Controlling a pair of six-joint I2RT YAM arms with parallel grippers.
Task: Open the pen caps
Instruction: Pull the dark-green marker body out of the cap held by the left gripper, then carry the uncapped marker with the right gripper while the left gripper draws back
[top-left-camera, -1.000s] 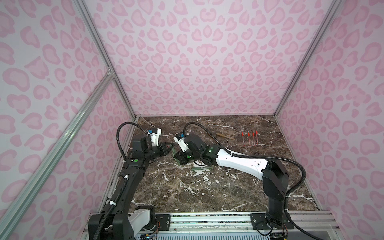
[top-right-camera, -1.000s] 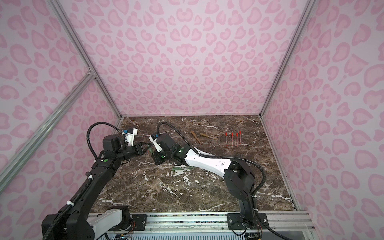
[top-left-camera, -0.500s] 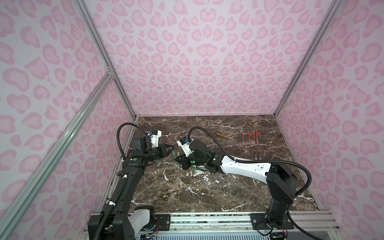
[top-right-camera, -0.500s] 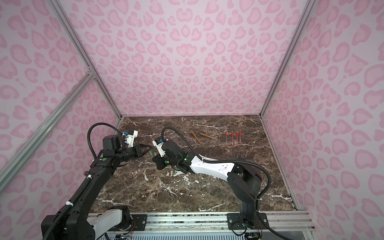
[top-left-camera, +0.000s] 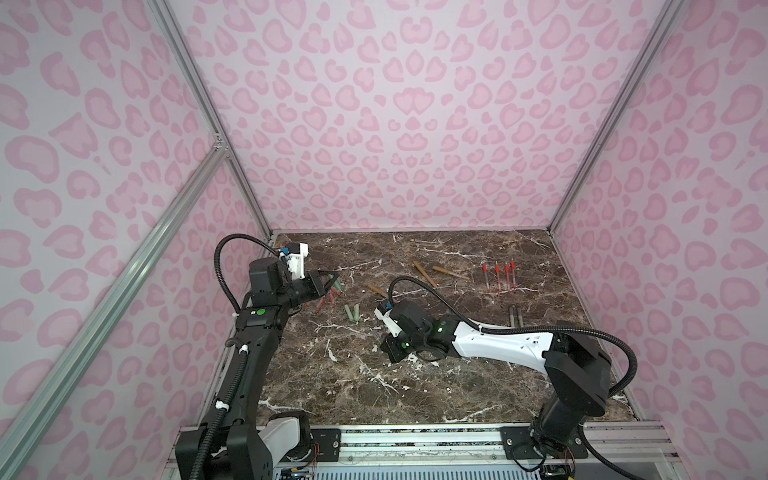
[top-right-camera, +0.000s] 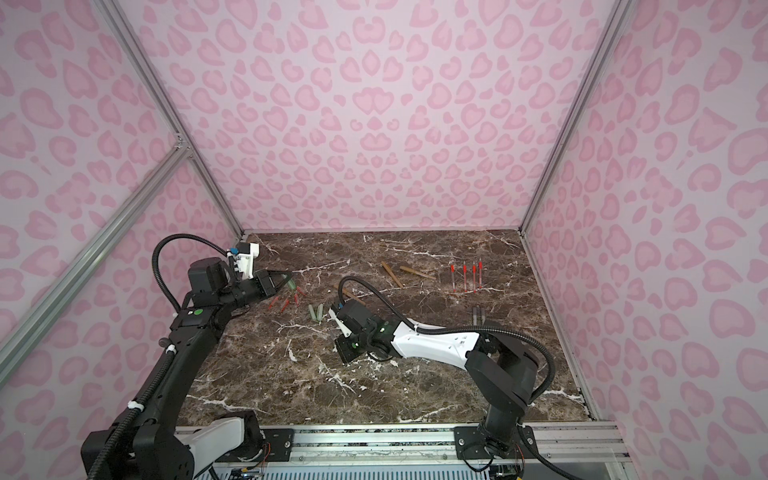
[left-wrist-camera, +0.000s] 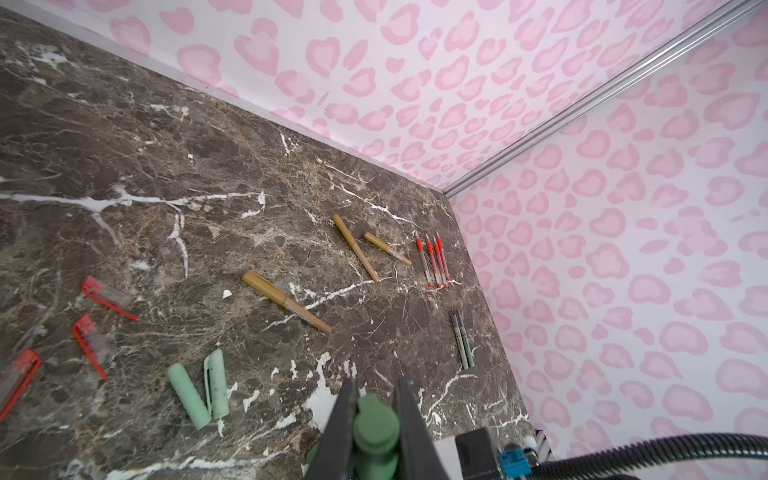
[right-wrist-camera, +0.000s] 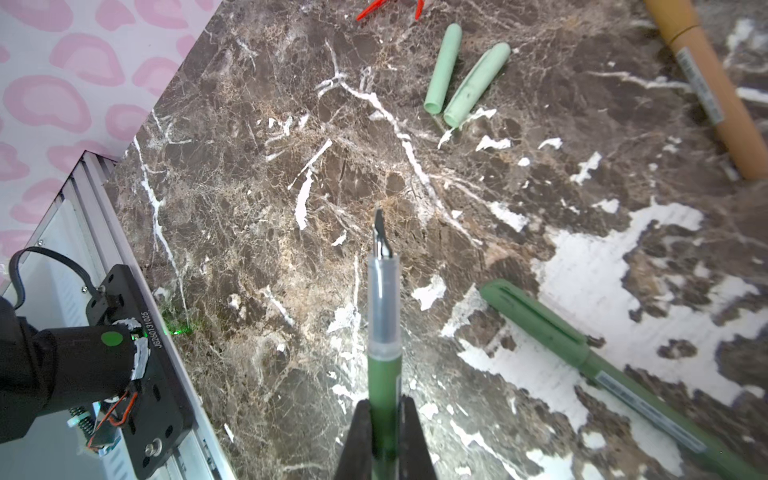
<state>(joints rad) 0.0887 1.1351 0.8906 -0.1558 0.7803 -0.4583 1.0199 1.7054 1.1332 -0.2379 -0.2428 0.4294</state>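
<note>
Table's a dark brown marble-look slab (top-left-camera: 415, 395) with white veins. On the left side a few red caps (left-wrist-camera: 89, 345) lie scattered loose. Just beside them are two pale green caps (left-wrist-camera: 189, 395), side by side in a narrow V. Three tan pens (left-wrist-camera: 286, 301) lie toward the back middle (caps on, far as I can tell). Right of those are four red pens (left-wrist-camera: 432, 262) in a tidy row, with two grey-green pen bodies (left-wrist-camera: 463, 343) nearer the front. One dark green pen (right-wrist-camera: 582, 353) lies alone mid-table.

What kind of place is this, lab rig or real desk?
Probably an enclosed robot test cell: pink printed walls on aluminium framing, marble-look tabletop, two arms bolted to a front rail.
</note>
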